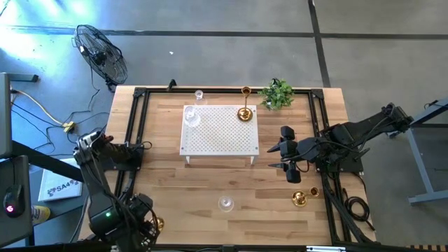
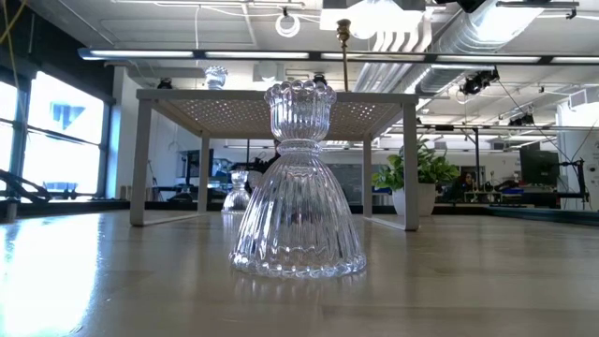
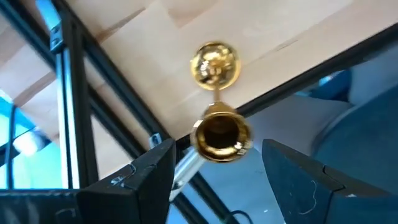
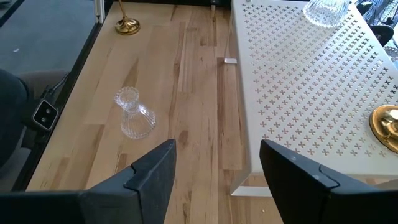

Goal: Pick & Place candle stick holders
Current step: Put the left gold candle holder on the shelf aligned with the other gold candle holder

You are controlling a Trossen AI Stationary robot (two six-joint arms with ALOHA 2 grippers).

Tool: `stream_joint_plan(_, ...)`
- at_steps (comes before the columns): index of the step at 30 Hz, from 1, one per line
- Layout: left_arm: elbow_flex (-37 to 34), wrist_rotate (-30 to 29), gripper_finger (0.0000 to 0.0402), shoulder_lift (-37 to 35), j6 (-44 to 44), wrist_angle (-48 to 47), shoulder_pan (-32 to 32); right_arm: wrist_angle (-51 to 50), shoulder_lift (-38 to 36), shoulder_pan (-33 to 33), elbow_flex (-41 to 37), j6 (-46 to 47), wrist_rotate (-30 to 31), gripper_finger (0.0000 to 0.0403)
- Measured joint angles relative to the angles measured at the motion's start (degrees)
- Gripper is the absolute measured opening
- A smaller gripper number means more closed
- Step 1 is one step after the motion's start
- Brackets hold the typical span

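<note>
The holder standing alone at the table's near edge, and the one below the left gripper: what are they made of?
The near-edge holder looks like clear pressed glass: see-through, ribbed, scalloped rim. The holder below the open left gripper looks like polished brass or gold-plated metal: mirror-bright yellow with sharp reflections; which metal is uncertain.

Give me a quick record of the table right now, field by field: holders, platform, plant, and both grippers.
platform: white perforated platform standing mid-table
holders on platform: one clear glass holder, one gold holder
holders on table: clear glass holder near front edge; gold holder front right; gold holder front left corner; small glass holder behind platform
plant: green plant back right of platform
left gripper: open, above the front left gold holder, holding nothing
right gripper: open, right of platform, holding nothing
</note>
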Motion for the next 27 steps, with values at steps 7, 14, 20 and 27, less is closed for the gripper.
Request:
stream_joint_plan(7, -2.24, 2.99, 0.0234, 0.00, 1.69, 0.55, 0.02, -0.01, 0.00, 0.00, 0.00, 0.00, 0.00, 0.0224)
stream_joint_plan(14, -2.24, 1.57, 0.0234, 0.00, 1.82, 0.61, 0.02, 0.00, 0.00, -0.01, 0.00, 0.00, 0.00, 0.0225)
stream_joint_plan(20, -2.24, -1.09, 0.0234, 0.00, 3.67, 1.62, 0.02, -0.01, 0.00, -0.01, 0.00, 0.01, 0.00, 0.0225)
stream_joint_plan(27, -2.24, -1.71, 0.0234, 0.00, 3.12, 2.42, 0.02, 0.01, 0.00, -0.01, 0.00, 0.01, -0.02, 0.0225)
